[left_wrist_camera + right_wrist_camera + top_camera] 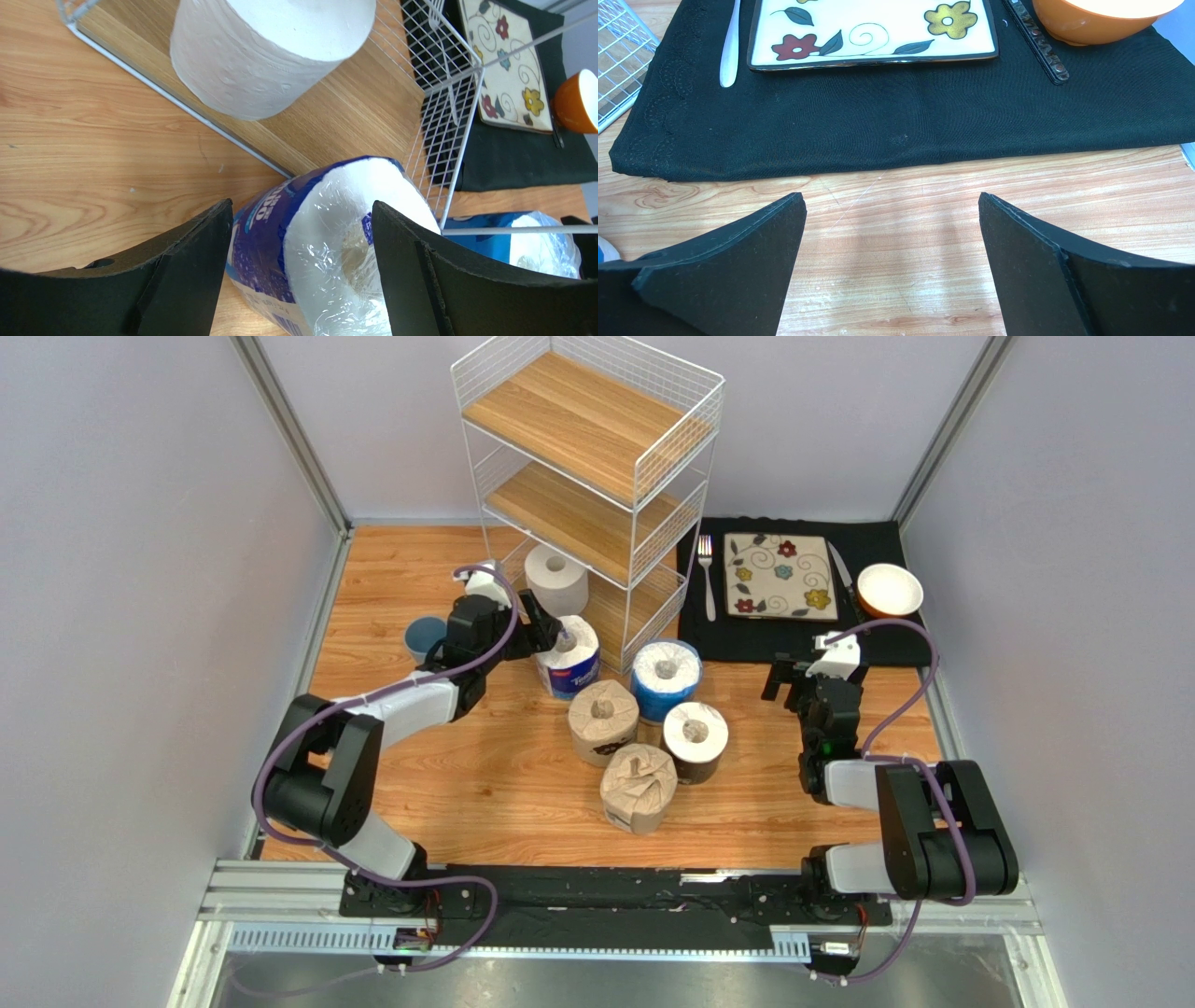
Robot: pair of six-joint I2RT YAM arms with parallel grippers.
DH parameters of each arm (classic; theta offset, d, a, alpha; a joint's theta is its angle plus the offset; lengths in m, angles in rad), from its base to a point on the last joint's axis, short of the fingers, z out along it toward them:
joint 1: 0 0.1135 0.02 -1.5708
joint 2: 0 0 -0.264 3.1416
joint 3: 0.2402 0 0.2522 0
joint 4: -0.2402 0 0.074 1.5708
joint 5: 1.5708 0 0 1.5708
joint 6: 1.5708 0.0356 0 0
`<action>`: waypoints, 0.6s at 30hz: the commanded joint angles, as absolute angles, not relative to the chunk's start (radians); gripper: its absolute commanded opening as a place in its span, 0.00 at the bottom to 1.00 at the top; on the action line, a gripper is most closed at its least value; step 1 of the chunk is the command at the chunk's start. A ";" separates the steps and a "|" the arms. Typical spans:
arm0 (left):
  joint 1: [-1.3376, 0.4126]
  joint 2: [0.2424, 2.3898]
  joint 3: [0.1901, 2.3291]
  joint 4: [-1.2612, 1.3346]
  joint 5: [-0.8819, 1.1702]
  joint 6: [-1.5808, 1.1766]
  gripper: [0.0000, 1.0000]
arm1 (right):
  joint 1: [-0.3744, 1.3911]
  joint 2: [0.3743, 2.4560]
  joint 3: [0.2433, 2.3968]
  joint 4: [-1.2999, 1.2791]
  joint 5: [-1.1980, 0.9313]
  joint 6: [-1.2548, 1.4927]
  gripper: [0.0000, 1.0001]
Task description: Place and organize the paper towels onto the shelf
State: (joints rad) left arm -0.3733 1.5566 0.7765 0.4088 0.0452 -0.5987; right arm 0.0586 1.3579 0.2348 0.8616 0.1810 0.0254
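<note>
My left pincer (302,210) is open at the labelled roll (330,238), not holding it. The roll stands on the counter, just near of the shelf (449,140) and close to its near right corner post.

The plain roll (267,49) already stands on the bottom board (351,119). As I judge it, my job is to set this one beside it. To do that well I would hold firmly without crushing (the wrap looks slippery) and lift enough to clear the low front wire. I would then go in left of the post and right the roll before letting go, leaving room for more.

The blue roll (533,245) sits just right of mine, so I would avoid swinging that way.

My right pincer (892,210) is released and holds nothing, over bare counter (892,280) near the black mat (913,119), well apart from the shelf.
</note>
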 commanded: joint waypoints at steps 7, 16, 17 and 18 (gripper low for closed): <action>-0.393 1.580 0.785 0.402 0.124 -0.558 0.80 | 0.060 1.345 0.259 0.888 0.184 0.020 0.99; -0.411 1.606 0.834 0.293 0.052 -0.489 0.69 | 0.060 1.345 0.261 0.888 0.186 0.020 0.99; -0.417 1.612 0.853 0.279 0.046 -0.483 0.68 | 0.060 1.345 0.259 0.888 0.186 0.020 0.99; -0.419 1.623 0.862 0.258 0.035 -0.476 0.66 | 0.061 1.345 0.261 0.890 0.186 0.020 0.99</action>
